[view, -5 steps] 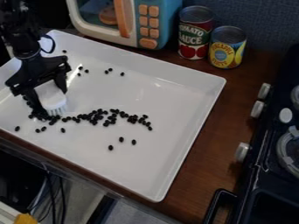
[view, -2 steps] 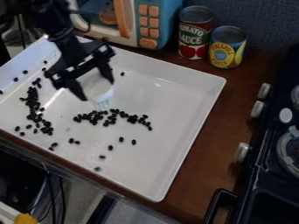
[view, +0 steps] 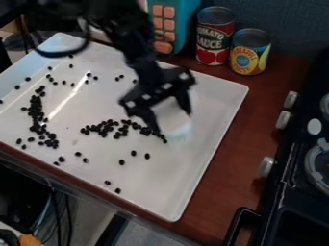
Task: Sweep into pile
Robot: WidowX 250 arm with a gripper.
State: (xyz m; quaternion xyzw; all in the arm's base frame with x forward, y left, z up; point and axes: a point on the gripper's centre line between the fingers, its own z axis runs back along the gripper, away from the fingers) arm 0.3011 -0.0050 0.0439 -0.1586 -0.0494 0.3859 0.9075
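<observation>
Lying in two loose bands on the white tray (view: 128,185), the black beans (view: 105,128) are only partly gathered: one band runs along the tray's left side in the view, the other crosses its middle, with strays towards its far-left corner and its near rim. I would call the sweeping well short of finished; the bands still need joining into one pile and the stragglers bringing in.

Just beyond the right end of the middle band, over the tray's right half, is the pale brush (view: 175,126). The tool (view: 171,120) grips it, fingers parted only by the brush's width, one on each side. Blur hides whether the bristles touch the tray. From here, a low stroke leftward would probably suit, though pressing hard might scatter the beans.

Beyond the tray's far rim stand two cans (view: 214,36) and a toy microwave (view: 166,29). To its right, across the wooden desk (view: 254,105), is a black stove (view: 292,192).
</observation>
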